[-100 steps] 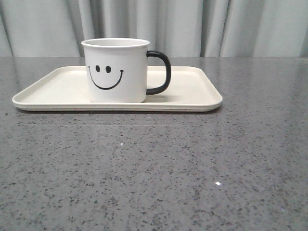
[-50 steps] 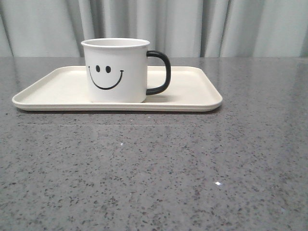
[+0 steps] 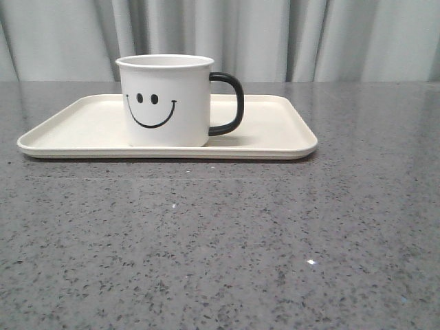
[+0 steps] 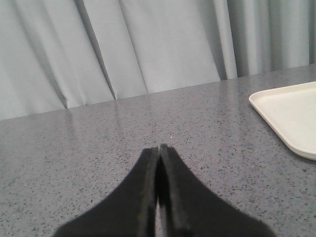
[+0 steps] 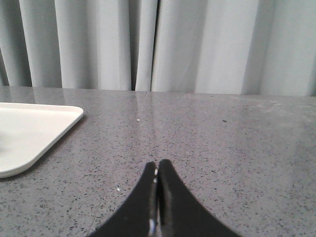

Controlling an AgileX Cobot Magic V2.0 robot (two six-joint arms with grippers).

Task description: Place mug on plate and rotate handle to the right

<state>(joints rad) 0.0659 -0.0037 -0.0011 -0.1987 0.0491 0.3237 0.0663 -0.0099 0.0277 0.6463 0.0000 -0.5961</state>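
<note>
The white mug [image 3: 167,100] with a black smiley face stands upright on the cream plate [image 3: 275,130], left of the plate's middle. Its black handle [image 3: 230,103] points to the right in the front view. Neither gripper shows in the front view. My left gripper [image 4: 159,148] is shut with nothing in it, low over the grey table, and a corner of the plate [image 4: 291,116] lies off to one side of it. My right gripper [image 5: 157,164] is shut and empty too, with another corner of the plate [image 5: 34,131] beside it.
A grey speckled stone table [image 3: 227,240] stretches in front of the plate. Pale grey curtains [image 3: 275,34] hang behind the table's far edge.
</note>
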